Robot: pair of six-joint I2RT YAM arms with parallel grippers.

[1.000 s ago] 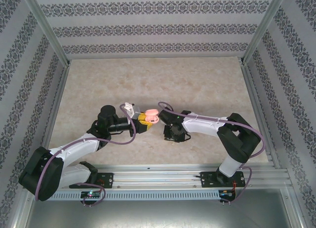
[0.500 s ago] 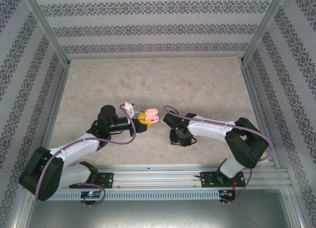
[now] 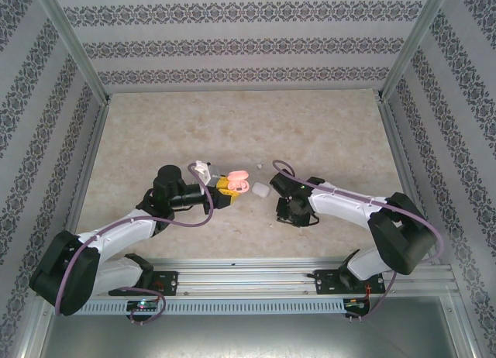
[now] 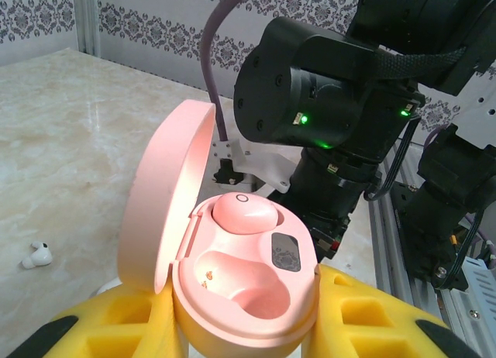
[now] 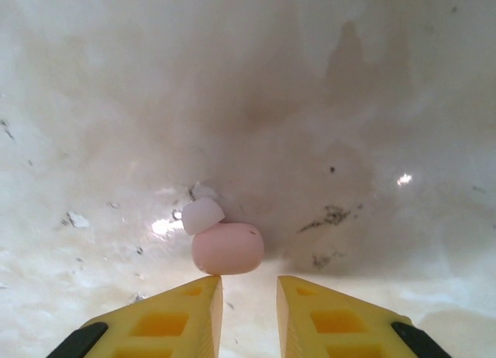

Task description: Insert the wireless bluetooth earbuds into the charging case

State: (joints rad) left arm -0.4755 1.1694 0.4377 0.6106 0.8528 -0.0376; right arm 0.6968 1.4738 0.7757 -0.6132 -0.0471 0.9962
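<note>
My left gripper point(image 4: 248, 331) is shut on the pink charging case point(image 4: 252, 284), its yellow fingers point(image 4: 116, 327) pressing on both sides. The lid point(image 4: 163, 195) stands open. One pink earbud point(image 4: 244, 213) sits in the far socket, and the near socket point(image 4: 240, 284) is empty. In the top view the case point(image 3: 239, 181) hangs just left of centre. My right gripper point(image 5: 249, 284) is low over the table, jaws slightly apart with nothing between them. A second pink earbud point(image 5: 229, 249) with a white tip lies on the table just beyond the left fingertip. A whitish earbud point(image 4: 37, 256) lies on the table near the middle.
A small white object point(image 3: 260, 191) rests on the table between the case and my right gripper point(image 3: 293, 211). In the left wrist view the right arm's black body point(image 4: 333, 87) looms close behind the case. The metal rail point(image 3: 256, 277) runs along the near edge.
My right arm has drawn back to the right, away from the case, uncovering the small white object. Its jaws narrowed slightly. The left arm and case have stayed put.
</note>
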